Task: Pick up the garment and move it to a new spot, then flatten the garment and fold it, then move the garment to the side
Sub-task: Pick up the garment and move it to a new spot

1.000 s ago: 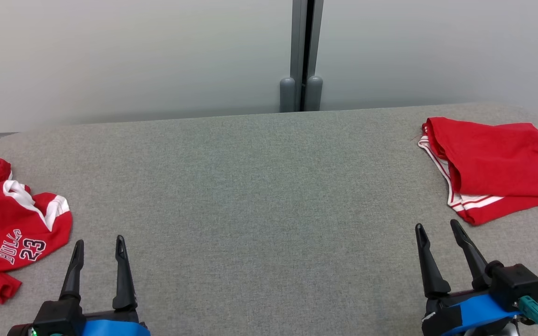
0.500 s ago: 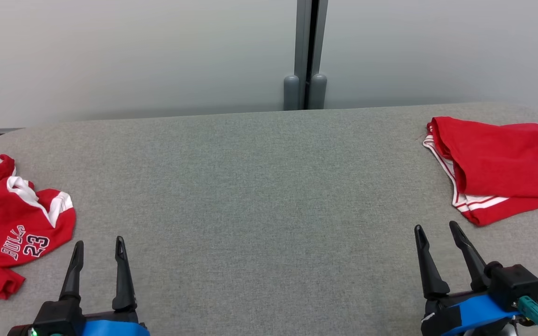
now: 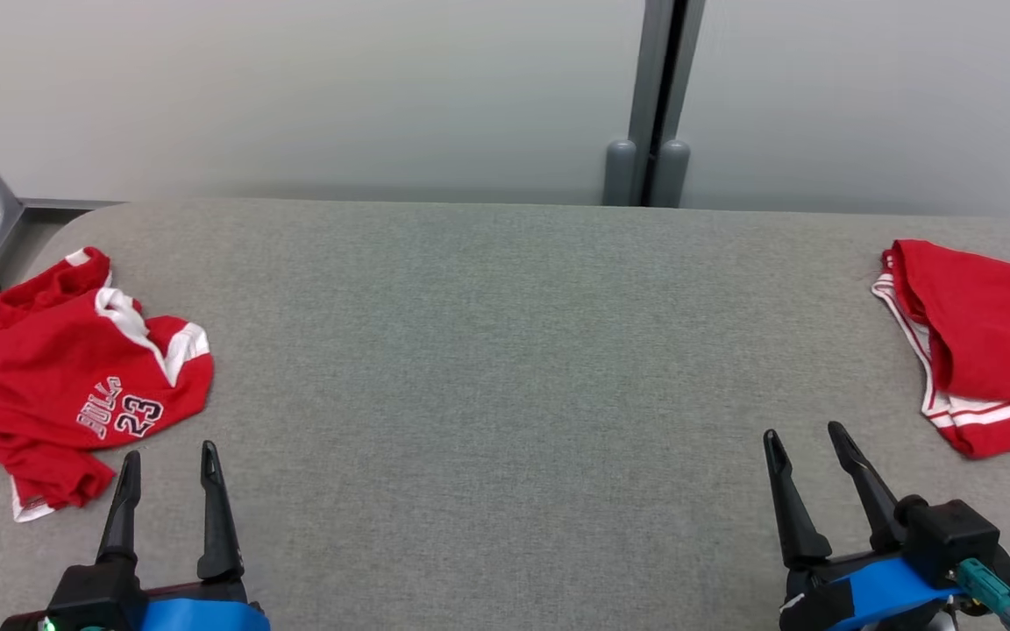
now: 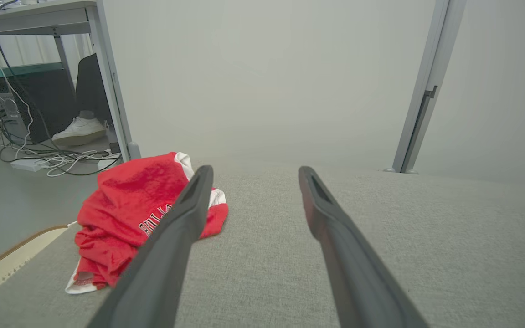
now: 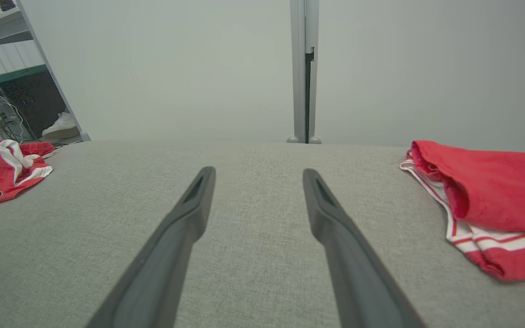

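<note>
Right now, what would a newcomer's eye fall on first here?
Two red garments on the grey table: a crumpled red Bulls 23 jersey near its left end and a folded red garment with white stripes at its right end. Nearer, the left gripper and right gripper point forward, both open and empty.

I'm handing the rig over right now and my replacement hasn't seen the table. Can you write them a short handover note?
Left gripper: open, empty, above the grey table at its front left.
Right gripper: open, empty, at the front right.
Jersey: red with white trim and the number 23, crumpled at the table's left end, just ahead of the left gripper.
Folded garment: red with white stripes, at the right end.
Done: that garment looks folded and set aside.
Left: pick up the jersey, move it to a new spot, flatten it, fold it, move it aside.
</note>
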Robot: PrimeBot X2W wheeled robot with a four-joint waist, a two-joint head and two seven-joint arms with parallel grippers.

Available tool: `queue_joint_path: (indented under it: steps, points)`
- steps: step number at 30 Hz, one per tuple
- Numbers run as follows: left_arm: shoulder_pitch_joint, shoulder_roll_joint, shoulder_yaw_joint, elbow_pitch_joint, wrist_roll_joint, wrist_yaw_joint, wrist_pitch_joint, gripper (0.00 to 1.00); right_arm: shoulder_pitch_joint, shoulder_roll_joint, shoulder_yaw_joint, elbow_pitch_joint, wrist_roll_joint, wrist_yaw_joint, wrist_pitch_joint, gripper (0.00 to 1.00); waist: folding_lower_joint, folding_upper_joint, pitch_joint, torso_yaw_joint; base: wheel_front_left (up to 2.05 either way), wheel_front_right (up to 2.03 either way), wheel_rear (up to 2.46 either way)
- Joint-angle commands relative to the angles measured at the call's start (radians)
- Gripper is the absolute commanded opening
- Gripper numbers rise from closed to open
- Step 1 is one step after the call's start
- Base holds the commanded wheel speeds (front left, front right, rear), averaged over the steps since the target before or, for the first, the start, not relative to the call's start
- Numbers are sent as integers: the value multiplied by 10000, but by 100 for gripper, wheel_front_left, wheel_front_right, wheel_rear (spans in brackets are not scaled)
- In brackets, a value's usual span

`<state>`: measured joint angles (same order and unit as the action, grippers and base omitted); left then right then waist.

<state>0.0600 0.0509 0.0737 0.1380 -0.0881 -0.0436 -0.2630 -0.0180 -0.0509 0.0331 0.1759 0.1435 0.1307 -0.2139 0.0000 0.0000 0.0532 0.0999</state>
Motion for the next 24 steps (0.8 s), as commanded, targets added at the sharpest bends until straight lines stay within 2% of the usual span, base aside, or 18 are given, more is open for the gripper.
queue_joint_path:
  steps: [1, 24]
  points:
    - [-79, -8, 42, -24, 13, 52, -23, 100, -77, 7, 27, 46, 13, 1, -71, 100, 0, 0, 100, 213, 0, 0, 0]
    - [176, -10, 516, -113, 47, 176, -23, 100, -98, 1, 71, 256, -112, 1, -49, 100, 0, 0, 198, 2752, 0, 0, 0]
